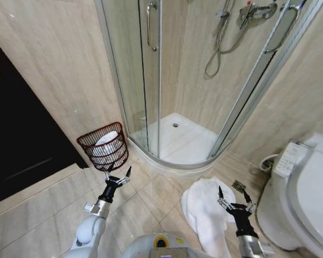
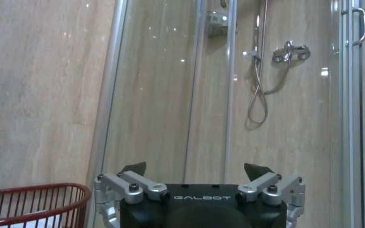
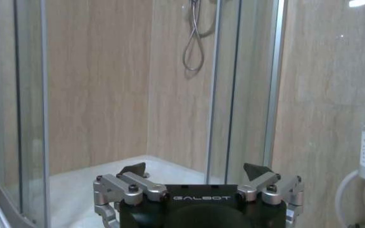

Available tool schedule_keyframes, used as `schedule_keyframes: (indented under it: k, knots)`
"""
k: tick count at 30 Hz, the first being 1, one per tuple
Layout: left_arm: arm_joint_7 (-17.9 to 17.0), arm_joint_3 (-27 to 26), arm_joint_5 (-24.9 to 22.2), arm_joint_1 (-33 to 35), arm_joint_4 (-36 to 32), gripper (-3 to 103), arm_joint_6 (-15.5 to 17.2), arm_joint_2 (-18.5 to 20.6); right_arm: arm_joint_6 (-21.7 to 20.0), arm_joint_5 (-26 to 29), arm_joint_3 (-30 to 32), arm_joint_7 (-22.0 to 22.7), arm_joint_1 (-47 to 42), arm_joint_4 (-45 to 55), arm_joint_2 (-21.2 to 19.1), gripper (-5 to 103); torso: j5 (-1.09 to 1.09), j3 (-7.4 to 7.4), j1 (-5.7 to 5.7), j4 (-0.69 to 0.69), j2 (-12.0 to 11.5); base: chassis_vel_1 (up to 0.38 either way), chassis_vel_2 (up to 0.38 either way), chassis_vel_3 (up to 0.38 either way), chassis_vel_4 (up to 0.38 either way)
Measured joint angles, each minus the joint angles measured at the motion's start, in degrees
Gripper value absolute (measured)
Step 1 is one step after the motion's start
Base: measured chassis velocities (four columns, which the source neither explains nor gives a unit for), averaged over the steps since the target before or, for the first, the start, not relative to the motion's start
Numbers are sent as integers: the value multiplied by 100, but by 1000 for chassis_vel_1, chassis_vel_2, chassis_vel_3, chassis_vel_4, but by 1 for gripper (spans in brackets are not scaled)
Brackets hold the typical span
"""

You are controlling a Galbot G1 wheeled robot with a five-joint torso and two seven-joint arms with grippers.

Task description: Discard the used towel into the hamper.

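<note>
One white towel [image 1: 204, 212] lies on the floor under the right gripper [image 1: 232, 197], jaws spread, empty. Left gripper [image 1: 118, 173], also spread, sits beside the one hamper [image 1: 103, 146].

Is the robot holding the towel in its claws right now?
No. Both the left gripper and right gripper are open and empty; the towel lies on the floor.

reddish-brown ribbed wire hamper [image 1: 104, 146] with white cloth inside; a white towel [image 1: 206, 213] on beige marbled floor tiles [image 1: 37, 212]; white toilet [image 1: 307, 196]; black door [image 1: 16, 126]; beige streaked walls [image 1: 54, 64].
</note>
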Motion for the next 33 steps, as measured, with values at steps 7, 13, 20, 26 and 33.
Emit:
schedule_keyframes:
  k: [7,13,20,26,33]
  knots:
    - [0,-23,0,27,-29,100,0,-6,-46,16,3,2,48,-53,-28,100,0,2,1,0,2,-68,69,69,-54]
    - [0,-28,-1,29,-30,100,0,-5,-50,16,4,1,55,-60,-29,100,0,3,2,0,3,-56,67,66,-63]
    - [0,-28,-3,31,-30,100,0,-5,-52,16,5,2,56,-60,-29,100,-1,3,4,-1,5,-48,41,44,-46]
    - [-1,-28,-5,31,-30,100,-1,-5,-52,16,6,1,56,-60,-29,100,0,4,6,-1,5,-47,42,39,-38]
    - [-1,-29,-6,31,-30,100,-1,-5,-52,16,5,1,55,-60,-29,100,0,4,7,0,7,-8,4,3,-7]
